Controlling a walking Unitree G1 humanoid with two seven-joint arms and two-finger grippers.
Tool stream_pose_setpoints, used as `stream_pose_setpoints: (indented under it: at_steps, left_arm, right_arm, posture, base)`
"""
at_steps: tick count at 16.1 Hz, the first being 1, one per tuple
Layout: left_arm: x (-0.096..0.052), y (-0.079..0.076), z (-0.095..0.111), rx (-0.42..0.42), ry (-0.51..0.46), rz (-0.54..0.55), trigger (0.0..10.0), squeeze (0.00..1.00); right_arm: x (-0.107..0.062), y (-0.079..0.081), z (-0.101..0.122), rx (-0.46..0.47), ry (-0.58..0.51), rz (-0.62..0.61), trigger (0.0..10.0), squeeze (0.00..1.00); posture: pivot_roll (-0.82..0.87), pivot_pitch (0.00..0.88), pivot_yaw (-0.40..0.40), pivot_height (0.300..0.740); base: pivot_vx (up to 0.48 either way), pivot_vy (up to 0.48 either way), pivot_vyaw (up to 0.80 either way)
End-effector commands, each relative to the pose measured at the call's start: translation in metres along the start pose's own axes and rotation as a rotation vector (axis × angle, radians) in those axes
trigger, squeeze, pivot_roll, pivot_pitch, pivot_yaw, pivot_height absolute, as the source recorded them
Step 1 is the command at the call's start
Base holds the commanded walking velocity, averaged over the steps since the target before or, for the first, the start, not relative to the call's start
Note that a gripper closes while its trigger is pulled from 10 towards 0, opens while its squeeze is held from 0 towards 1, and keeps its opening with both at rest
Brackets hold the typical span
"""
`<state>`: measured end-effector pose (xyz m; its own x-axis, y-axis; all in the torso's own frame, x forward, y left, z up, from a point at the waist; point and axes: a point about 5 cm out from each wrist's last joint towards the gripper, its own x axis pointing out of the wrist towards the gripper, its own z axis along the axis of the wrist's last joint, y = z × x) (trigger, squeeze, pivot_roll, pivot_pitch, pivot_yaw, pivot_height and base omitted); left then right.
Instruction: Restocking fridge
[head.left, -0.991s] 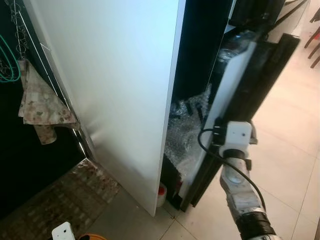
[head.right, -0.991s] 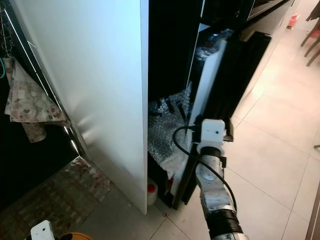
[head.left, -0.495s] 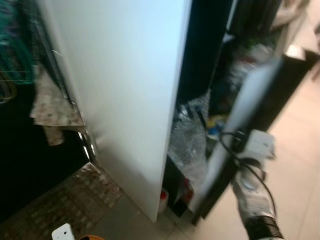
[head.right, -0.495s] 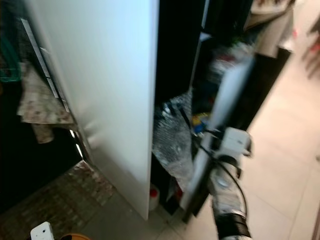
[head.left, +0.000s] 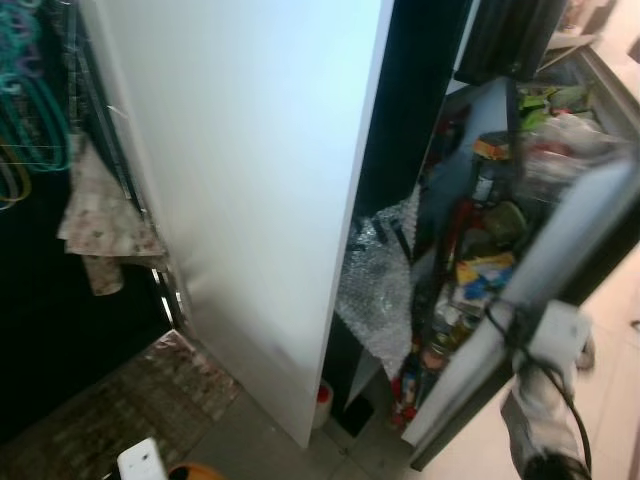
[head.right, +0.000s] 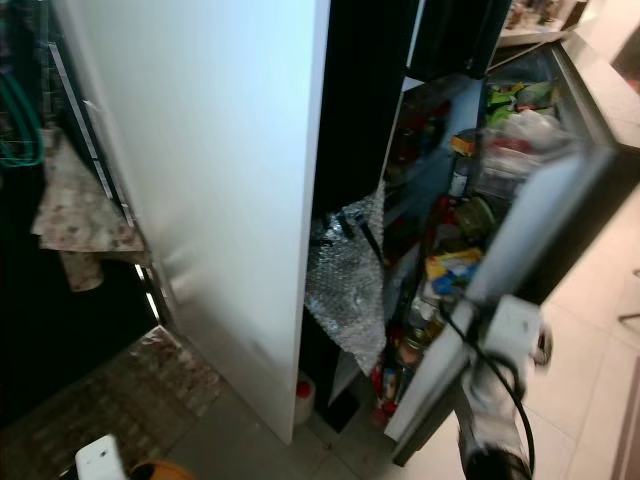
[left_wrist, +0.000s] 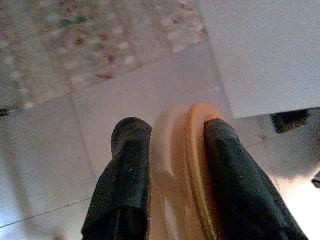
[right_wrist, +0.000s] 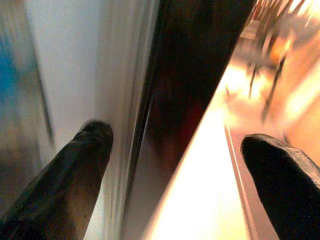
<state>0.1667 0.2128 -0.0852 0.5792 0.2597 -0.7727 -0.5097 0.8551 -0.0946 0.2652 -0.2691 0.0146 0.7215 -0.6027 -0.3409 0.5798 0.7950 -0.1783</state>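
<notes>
The step in hand is judged to be opening the fridge door (head.left: 560, 290) so that stock can go in. The right gripper (right_wrist: 175, 155) sits at the door's free edge with its two black fingers (right_wrist: 75, 165) spread wide, one on each side of that edge; nothing is clamped between them. To do this well, keep the edge seated between the fingers, follow the arc of the hinge rather than pulling straight back, and stop once the door shelves (head.left: 480, 260) are fully reachable, since they are packed with bottles and jars that a jolt could shake loose. The item to be stocked, an orange container (left_wrist: 182, 165), is held low at the robot's left side over the tiled floor (left_wrist: 60, 145), with the left gripper (left_wrist: 175, 170) clamped shut on its rim. Keep it steady and clear of the white cabinet panel (head.left: 240, 180) during the swing. Crumpled bubble wrap (head.left: 375, 290) fills the gap between panel and fridge. Compared with one second ago, the door stands much wider open: then it was barely ajar, showing mainly its edge, whereas now its stocked inner shelves face the camera.
</notes>
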Motion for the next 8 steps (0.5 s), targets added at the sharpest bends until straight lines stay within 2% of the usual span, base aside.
stream_pose_setpoints:
  at_steps: [1,2,5,8]
  left_arm:
    - [-0.008,-0.009,-0.033,0.002,0.133,-0.017,10.0,0.00]
    - [-0.008,-0.010,-0.033,0.002,0.133,-0.017,10.0,0.00]
    - [-0.007,-0.020,-0.033,0.006,0.133,-0.019,10.0,0.00]
    - [-0.007,-0.020,-0.033,0.006,0.133,-0.019,10.0,0.00]
  right_arm:
    - [-0.011,0.002,-0.040,-0.052,0.180,0.046,10.0,0.00]
    - [-0.012,0.002,-0.043,-0.056,0.194,0.052,10.0,0.00]
    - [-0.030,0.007,-0.081,-0.192,0.331,0.197,10.0,0.00]
    - [-0.031,0.008,-0.084,-0.206,0.346,0.217,10.0,0.00]
  posture:
    - [0.05,0.000,-0.046,0.740]
    - [0.05,0.000,-0.045,0.740]
    - [0.04,0.000,-0.039,0.740]
    - [0.04,0.000,-0.039,0.740]
  base:
    - [0.000,0.000,0.00]
    - [0.000,0.000,0.00]
    - [0.000,0.000,0.00]
    - [0.000,0.000,0.00]
